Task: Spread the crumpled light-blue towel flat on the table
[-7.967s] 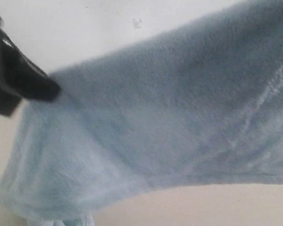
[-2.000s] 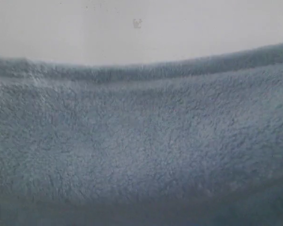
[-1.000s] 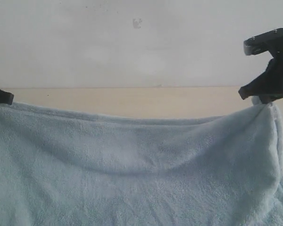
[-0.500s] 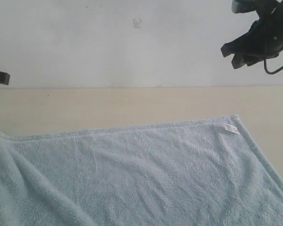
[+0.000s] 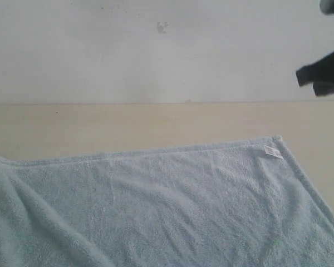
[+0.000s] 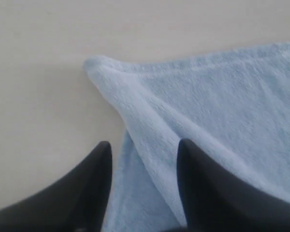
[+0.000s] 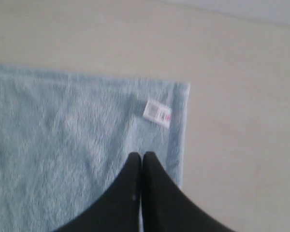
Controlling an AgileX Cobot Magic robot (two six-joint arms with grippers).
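The towel (image 5: 172,206), hanging from both tools earlier, is now lying released on the counter (image 5: 128,125), with its far edge straight and its label (image 5: 273,152) corner flat. The left tool (image 6: 145,144) is hovering with jaws apart over the left corner, where a ridge (image 6: 135,125) is standing up, while the right tool (image 7: 140,155) is hovering with jaws together, gripping nothing. In the inspector's judgement the spreading is nearing completion, with only that ridge needing smoothing.
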